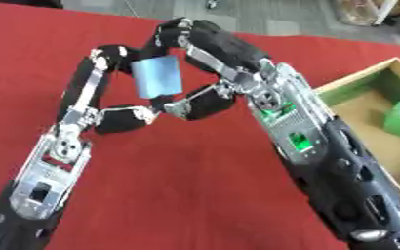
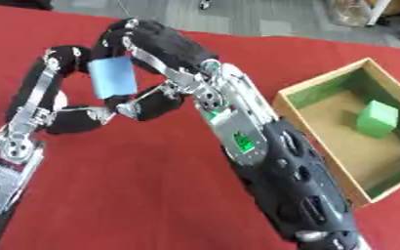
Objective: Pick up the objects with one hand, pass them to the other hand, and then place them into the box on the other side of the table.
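- Left hand (image 1: 110, 88): enters from the table's lower left edge; its fingers and thumb are curled round the left side of the blue block (image 1: 158, 75), fingers at the top edge and thumb at the lower edge.
- Right hand (image 1: 205, 73): enters from the lower right edge; its fingers arch over the top of the blue block and its thumb closes in under the lower right corner, so this hand also grips the block.
- Blue block: a light blue, flat-faced piece, held between both hands above the table, slightly tilted, over the far middle part of the table and clear of the cloth.
- Wooden box (image 2: 310, 90): an open box with pale wood walls, a green inner lining on the walls and a brown floor; it stands at the table's right edge, set askew to that edge.
- Box contents: one green block (image 2: 377, 118) rests on the floor of the box, toward the far right wall, well apart from the hands.
- Table (image 1: 195, 195): covered with a red cloth that reaches every visible edge.
- Room: a grey floor (image 1: 237, 14) shows beyond the far edge of the table, with unclear items at the far right corner.
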